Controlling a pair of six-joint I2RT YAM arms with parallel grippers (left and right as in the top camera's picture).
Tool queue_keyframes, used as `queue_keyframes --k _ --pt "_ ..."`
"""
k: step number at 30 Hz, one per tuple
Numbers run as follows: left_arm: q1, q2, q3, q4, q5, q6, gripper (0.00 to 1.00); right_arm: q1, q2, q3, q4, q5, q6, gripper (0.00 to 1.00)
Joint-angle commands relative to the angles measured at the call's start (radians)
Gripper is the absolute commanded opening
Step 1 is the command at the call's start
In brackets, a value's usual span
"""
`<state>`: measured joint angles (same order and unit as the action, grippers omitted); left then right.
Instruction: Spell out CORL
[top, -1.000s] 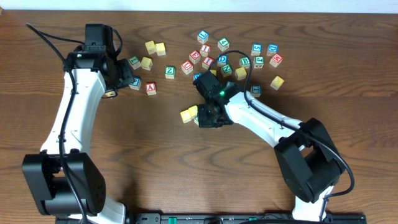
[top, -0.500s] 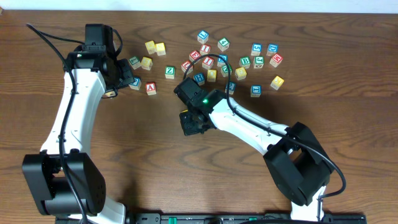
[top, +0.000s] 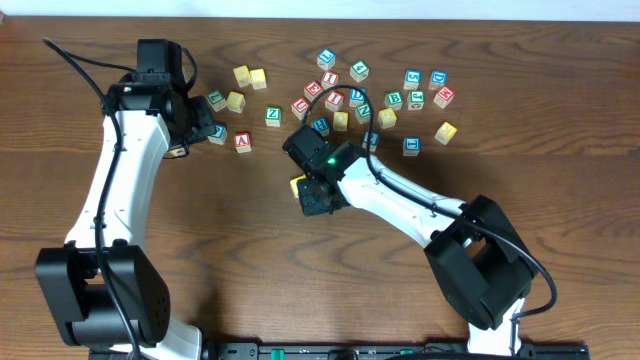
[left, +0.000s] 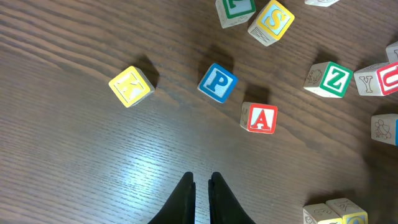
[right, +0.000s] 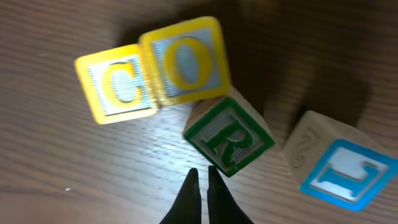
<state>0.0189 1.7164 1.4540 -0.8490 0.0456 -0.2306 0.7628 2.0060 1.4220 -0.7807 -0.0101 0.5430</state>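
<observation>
Right wrist view shows the word nearly built: the yellow C block (right: 117, 85) touches the yellow O block (right: 186, 61) on its left. The green R block (right: 229, 138) sits skewed just below-right of the O block, and the blue L block (right: 341, 169) lies farther right, apart. Aligning R and L seemingly remains. The right fingers (right: 195, 186) are closed and empty beside R. The left fingers (left: 189, 190) are closed over bare desk (left: 74, 162).

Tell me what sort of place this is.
Probably a robotics lab bench set up for manipulation trials. A left arm and a right arm work at a wooden table, and toy alphabet blocks are scattered across it.
</observation>
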Motion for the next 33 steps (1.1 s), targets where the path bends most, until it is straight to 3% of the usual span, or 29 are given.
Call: queue_keyframes --k 1,33 --pt "0.004 0.002 0.005 -0.004 -0.012 0.012 0.09 -0.022 0.011 0.005 -0.004 0.034 0.027 0.01" --pt "0.004 0.002 0.005 -0.007 -0.012 0.012 0.09 -0.077 0.027 0.010 0.021 0.079 0.062 0.01"
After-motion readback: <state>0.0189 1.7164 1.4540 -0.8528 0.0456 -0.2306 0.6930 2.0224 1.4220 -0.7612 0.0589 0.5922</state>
